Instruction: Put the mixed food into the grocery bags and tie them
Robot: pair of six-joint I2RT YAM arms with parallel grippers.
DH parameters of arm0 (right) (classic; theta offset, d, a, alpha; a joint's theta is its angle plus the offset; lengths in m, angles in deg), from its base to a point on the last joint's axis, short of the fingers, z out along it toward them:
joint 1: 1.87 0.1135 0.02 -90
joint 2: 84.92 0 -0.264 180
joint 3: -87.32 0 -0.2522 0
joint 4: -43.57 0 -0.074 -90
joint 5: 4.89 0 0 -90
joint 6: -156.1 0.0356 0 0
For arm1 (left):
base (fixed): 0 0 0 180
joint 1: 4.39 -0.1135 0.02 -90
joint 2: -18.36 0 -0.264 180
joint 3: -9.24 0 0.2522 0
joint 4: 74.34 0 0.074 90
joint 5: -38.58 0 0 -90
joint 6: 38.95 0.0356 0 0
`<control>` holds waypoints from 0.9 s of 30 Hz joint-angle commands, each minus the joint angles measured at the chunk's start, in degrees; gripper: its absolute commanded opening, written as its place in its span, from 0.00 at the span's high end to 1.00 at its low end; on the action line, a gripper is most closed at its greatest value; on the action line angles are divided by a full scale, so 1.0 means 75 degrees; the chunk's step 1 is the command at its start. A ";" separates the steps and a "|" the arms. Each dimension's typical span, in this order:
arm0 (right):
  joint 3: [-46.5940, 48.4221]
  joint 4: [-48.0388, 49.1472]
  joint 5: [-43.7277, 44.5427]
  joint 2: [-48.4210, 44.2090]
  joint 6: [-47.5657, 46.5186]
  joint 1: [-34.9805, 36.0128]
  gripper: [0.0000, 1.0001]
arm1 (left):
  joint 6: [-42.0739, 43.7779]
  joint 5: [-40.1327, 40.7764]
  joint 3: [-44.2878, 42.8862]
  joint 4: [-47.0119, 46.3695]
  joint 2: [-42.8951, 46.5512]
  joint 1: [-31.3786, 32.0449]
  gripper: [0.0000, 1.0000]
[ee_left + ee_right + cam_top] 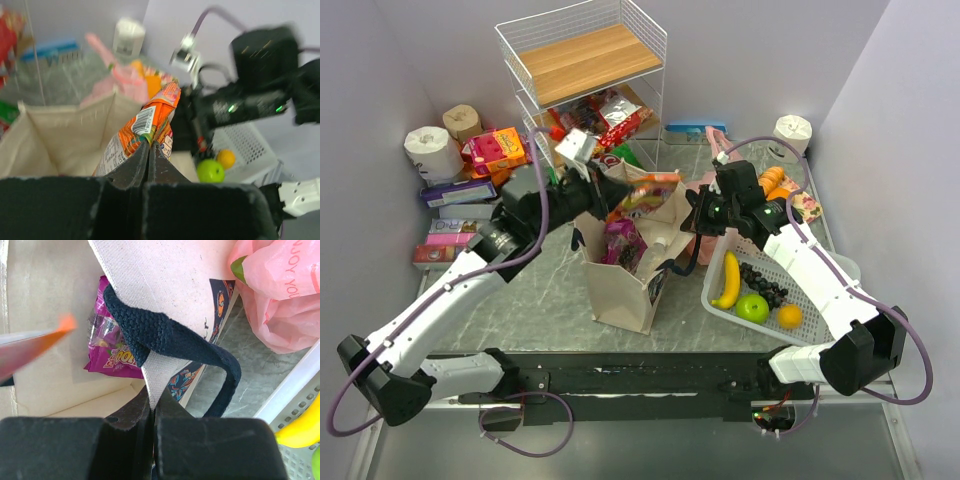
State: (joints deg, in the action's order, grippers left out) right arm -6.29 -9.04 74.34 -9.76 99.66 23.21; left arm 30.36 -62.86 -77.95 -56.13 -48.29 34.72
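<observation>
Between left gripper's (149, 146) clamped jaws, closest: orange packet (150, 115), hung over tote (55, 140) for dropping. Right wrist: right gripper (152, 405) clamped on tote rim, propping mouth open; purple packet (112, 360) inside at 9 o'clock. Overhead: fruit basket (807, 283) at 3 o'clock.

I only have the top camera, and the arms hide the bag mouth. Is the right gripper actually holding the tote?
Observer: Yes. In the right wrist view the right gripper is shut on the tote at its canvas rim, just beside the dark strap handle.
Operator: And how does the left one hold its packet?
Observer: The left gripper pinches the orange packet by its edge, right beside the barcode.
</observation>
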 commanded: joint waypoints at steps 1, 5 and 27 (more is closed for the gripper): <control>0.0419 0.0458 0.0322 -0.0189 0.0002 -0.0168 0.97 | -0.0336 0.0330 0.0403 0.0202 0.0309 0.0047 0.99; 0.0419 0.0411 0.0322 -0.0212 -0.0010 -0.0168 0.97 | -0.0078 0.0307 0.0263 0.0648 -0.0135 0.0058 0.99; 0.0501 0.0282 0.0615 -0.0353 -0.0186 -0.0180 0.95 | -0.0160 0.2600 -0.0355 0.1807 -0.0534 0.0164 0.04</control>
State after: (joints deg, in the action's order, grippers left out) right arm -6.21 -10.25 75.74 -9.76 99.42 22.97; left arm 28.57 -54.86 -74.15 -43.96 -54.30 36.30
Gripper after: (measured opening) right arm 0.052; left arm 0.963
